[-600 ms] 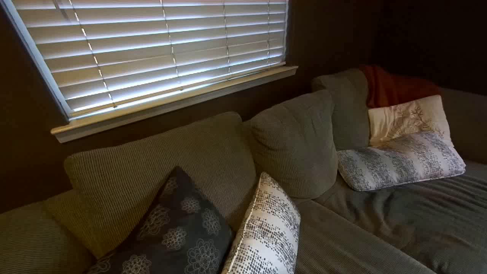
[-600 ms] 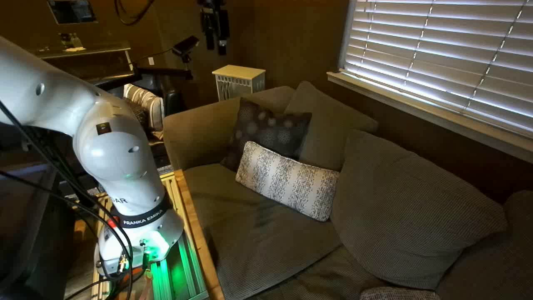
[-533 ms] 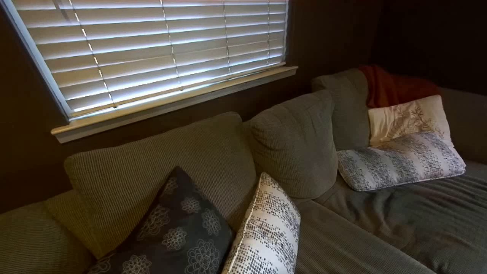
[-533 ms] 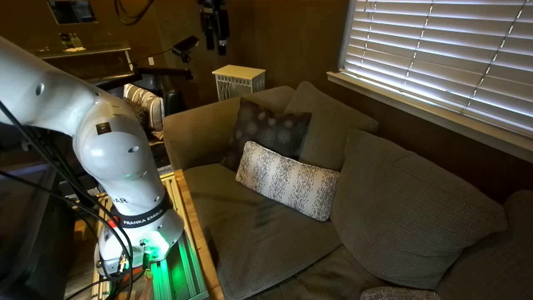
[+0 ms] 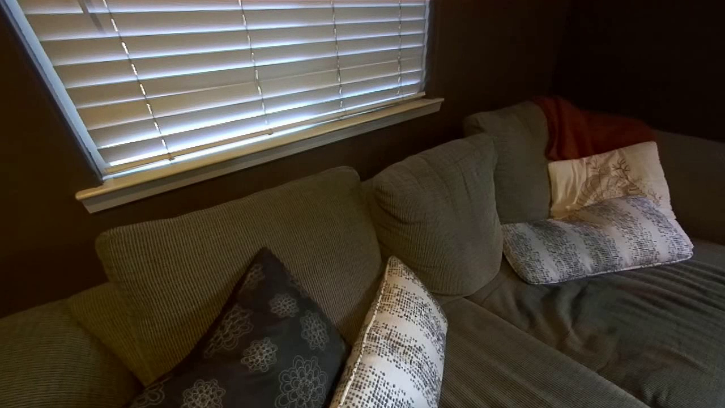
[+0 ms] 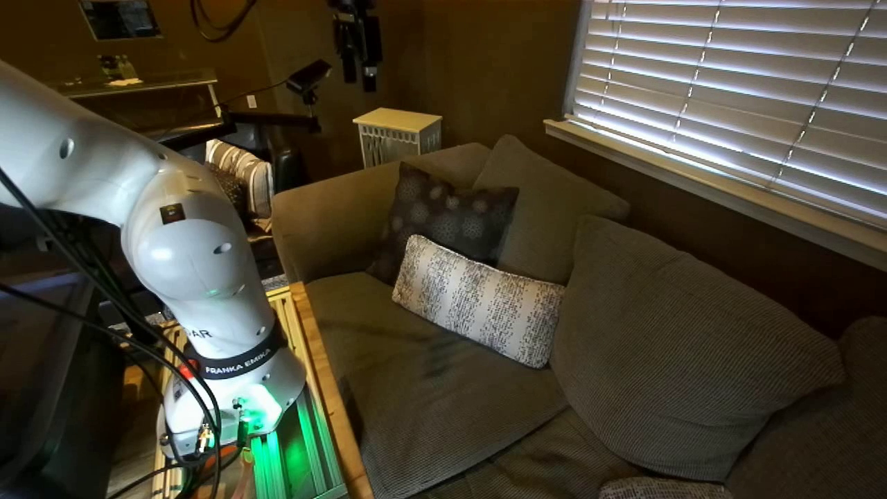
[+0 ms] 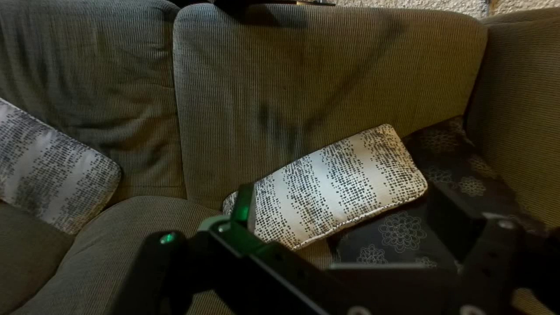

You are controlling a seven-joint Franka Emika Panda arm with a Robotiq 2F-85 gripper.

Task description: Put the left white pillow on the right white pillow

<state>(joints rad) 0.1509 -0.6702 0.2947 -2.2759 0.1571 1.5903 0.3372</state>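
The left white pillow [image 5: 396,340], off-white with dark speckled bands, leans by the dark floral pillow in both exterior views [image 6: 478,298]. It also lies in the middle of the wrist view [image 7: 323,183]. The right white pillow [image 5: 600,241], pale with finer grey speckles, lies at the far right of the sofa. Only its edge shows at the bottom of an exterior view [image 6: 665,489], and part of it at the left of the wrist view [image 7: 52,170]. My gripper [image 7: 348,213] is open and empty, its fingers wide apart above the left white pillow. It hangs high in an exterior view [image 6: 359,75].
The dark floral pillow [image 6: 450,215] rests behind the left white pillow. Grey-green back cushions [image 6: 693,346] line the sofa. A cream pillow with a branch print [image 5: 612,173] and a red throw [image 5: 595,127] are behind the right white pillow. A window sill [image 5: 260,153] runs above.
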